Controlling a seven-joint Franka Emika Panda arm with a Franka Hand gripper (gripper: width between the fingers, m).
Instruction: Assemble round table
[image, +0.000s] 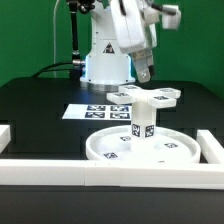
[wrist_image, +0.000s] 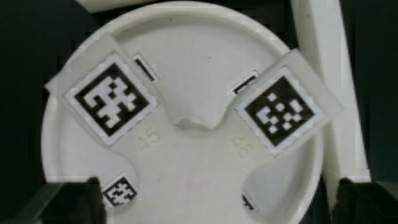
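Observation:
In the exterior view the large round disc (image: 110, 150) lies flat near the front rail. The short leg (image: 140, 128) stands upright in its middle, tags on its sides. The cross-shaped base piece (image: 150, 96) sits on top of the leg. My gripper (image: 143, 72) hangs just above and behind the base piece, apart from it. In the wrist view I look down on the base piece (wrist_image: 196, 140), with two tags on its arms, and on the disc (wrist_image: 178, 20) below it. My gripper (wrist_image: 217, 200) is open, its dark fingers (wrist_image: 71, 200) wide apart at either side, holding nothing.
The marker board (image: 92, 112) lies flat on the black table behind the disc. White border rails run along the front (image: 110, 172), the exterior view's left (image: 5, 135) and its right (image: 210, 148). The robot's base (image: 105, 65) stands at the back.

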